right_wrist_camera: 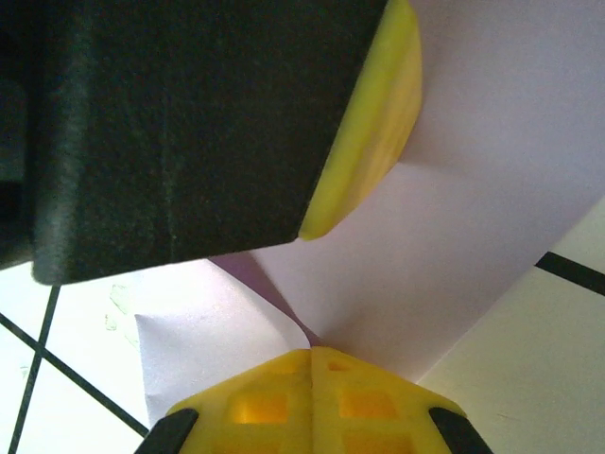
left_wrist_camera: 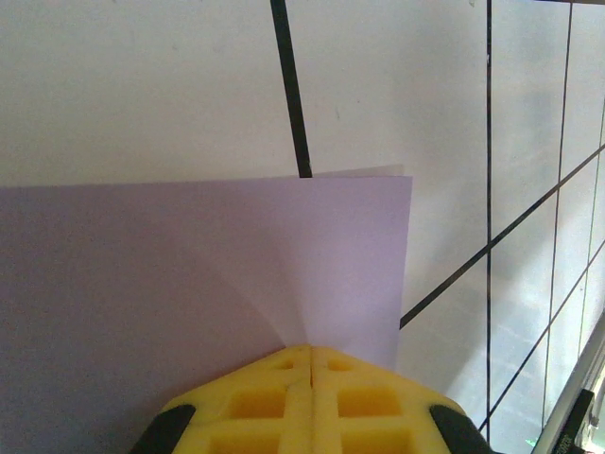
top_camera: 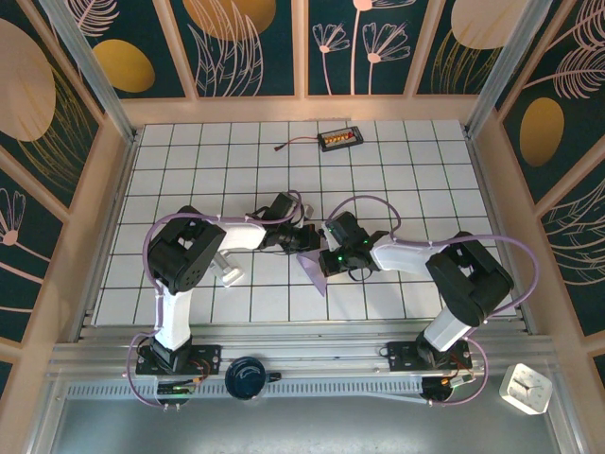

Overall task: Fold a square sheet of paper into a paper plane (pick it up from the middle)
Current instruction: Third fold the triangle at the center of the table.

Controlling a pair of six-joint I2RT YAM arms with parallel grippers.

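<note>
Pinching the paper [left_wrist_camera: 170,274] with both our left gripper [left_wrist_camera: 310,357] and right gripper [right_wrist_camera: 312,357], we risk tearing it if they pull apart.

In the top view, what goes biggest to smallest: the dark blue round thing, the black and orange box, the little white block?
1. Dark blue round thing
2. Black and orange box
3. Little white block

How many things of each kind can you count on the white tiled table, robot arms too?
Robot arms: 2
Purple paper: 1
Silvery-white block: 1
Black-and-orange box with a wire: 1
Total: 5
</note>
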